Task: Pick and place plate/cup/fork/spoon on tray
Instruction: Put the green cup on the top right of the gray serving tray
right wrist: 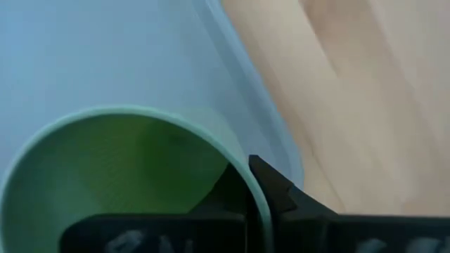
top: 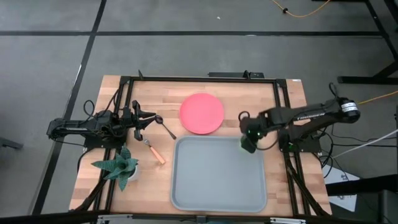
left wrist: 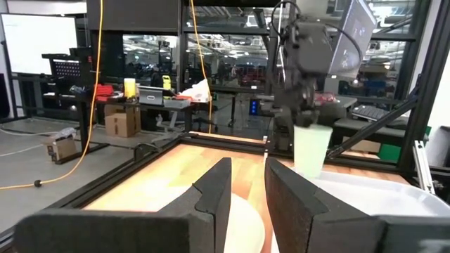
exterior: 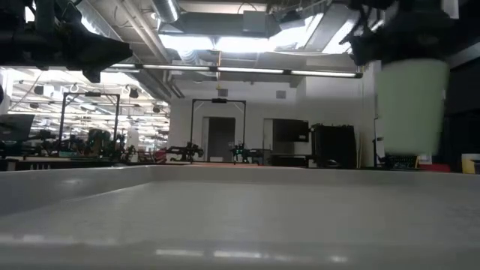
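Note:
The light-green cup (right wrist: 126, 176) hangs upright in my right gripper (top: 249, 140) over the far right corner of the grey-blue tray (top: 217, 186). It also shows in the low view (exterior: 411, 105) and in the left wrist view (left wrist: 311, 147). The pink-red plate (top: 201, 113) lies flat on the table, just beyond the tray's far rim. The dark spoon (top: 165, 127) and the orange-handled fork (top: 155, 153) lie on the table left of the tray. My left gripper (top: 148, 121) is by the spoon's far end, fingers (left wrist: 211, 193) a narrow gap apart and empty. My right gripper holds the cup by its rim (right wrist: 261, 204), one finger inside the cup (right wrist: 225, 190) and one outside (right wrist: 285, 197). The fingers come from above, pointing down. The cup stays upright with its mouth up, lifted clear of the tray floor.
A potted plant (top: 118, 167) with spiky leaves stands at the table's near left corner. A black frame (top: 199, 79) runs around the table's edges. The tray's floor (exterior: 240, 217) is bare.

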